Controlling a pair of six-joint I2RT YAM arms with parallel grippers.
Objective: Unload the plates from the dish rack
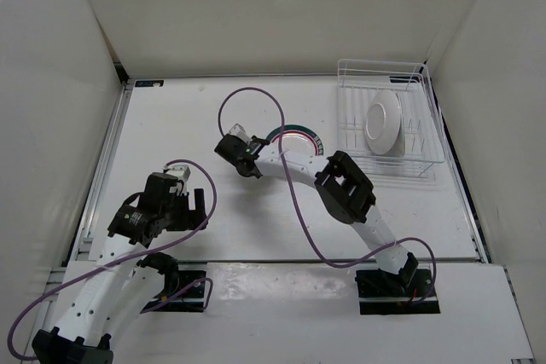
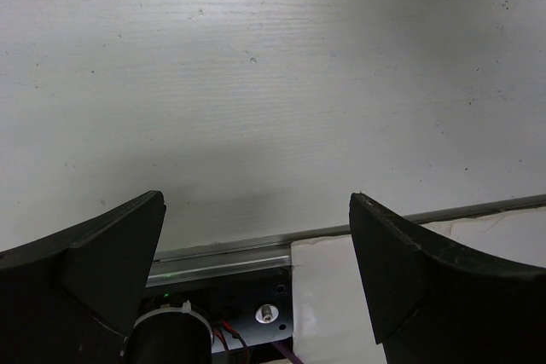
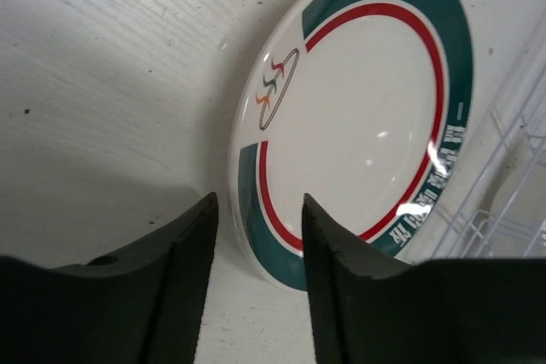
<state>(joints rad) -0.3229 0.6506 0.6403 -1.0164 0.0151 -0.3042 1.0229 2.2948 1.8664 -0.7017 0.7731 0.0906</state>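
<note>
I read this as the approach to the first plate: the right fingers [image 3: 258, 202] stand parted, pinching nothing, with the rim of the green-rimmed plate [image 3: 358, 125] just ahead of the gap. That plate lies flat on the worktop toward the far edge, just beside the dish rack [image 1: 392, 164], glossy with a red inner ring. Next I must grip the rim, then reach the white plate [image 1: 384, 123] standing on edge between the tines. The left fingers [image 2: 256, 202] are spread wide, empty.

Two plates [image 1: 299, 136] [image 1: 383, 123] — one dish rack [image 1: 401, 168]
</note>
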